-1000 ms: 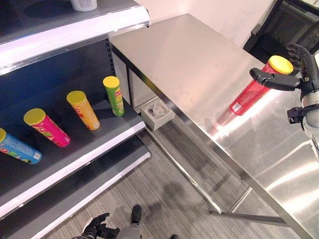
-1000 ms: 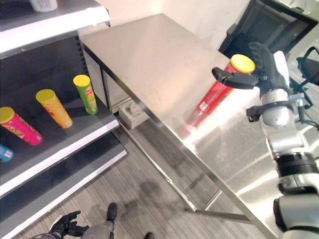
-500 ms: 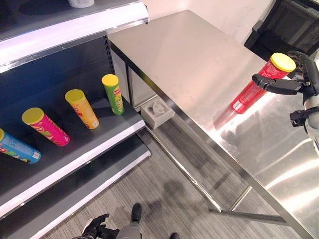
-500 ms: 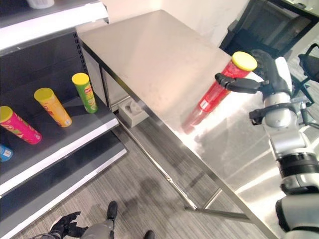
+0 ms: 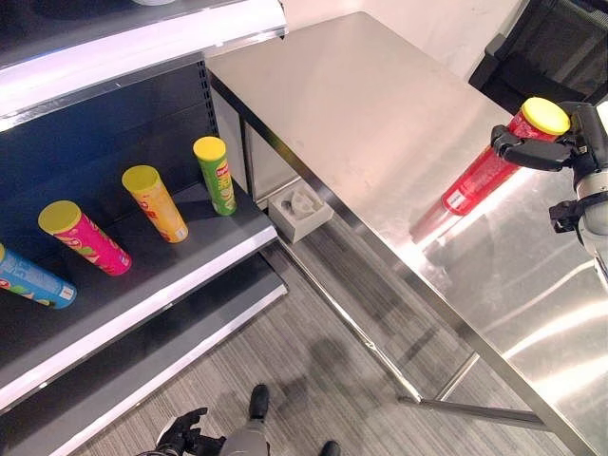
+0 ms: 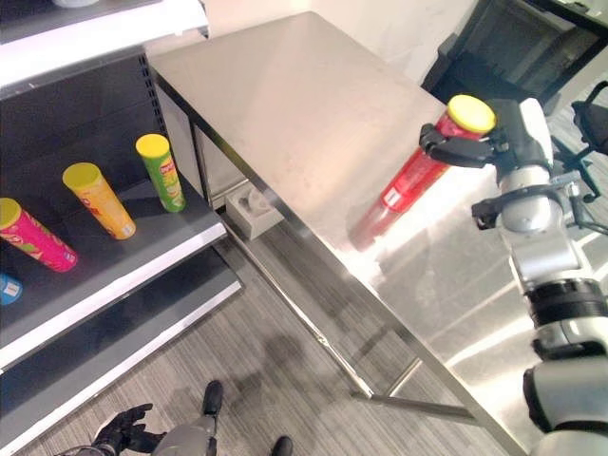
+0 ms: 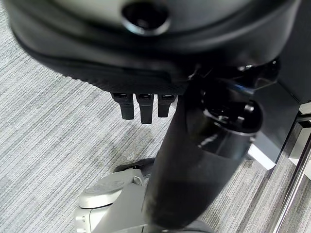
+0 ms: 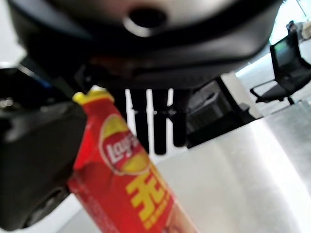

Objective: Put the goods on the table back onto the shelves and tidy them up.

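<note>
A red can with a yellow lid (image 5: 489,163) stands upright on the steel table (image 5: 361,104) near its right side. My right hand (image 5: 570,142) is at the can's top, the thumb (image 6: 454,149) across its front and the fingers behind the lid. In the right wrist view the red can (image 8: 131,179) lies against the thumb (image 8: 34,160) while the fingers (image 8: 155,121) stay straight. On the dark shelf (image 5: 161,285) at left stand a green can (image 5: 217,176), an orange can (image 5: 155,202), a pink can (image 5: 84,237) and a blue can (image 5: 33,280). My left hand (image 5: 185,437) hangs low by the floor, relaxed.
A white foam block (image 5: 300,211) lies on the floor under the table's left edge. A black chair (image 5: 551,47) stands behind the table at the far right. A lit upper shelf edge (image 5: 142,52) juts out above the cans.
My right hand has begun closing its fingers at the red can's top. The can stays put. The camera has shifted slightly.
</note>
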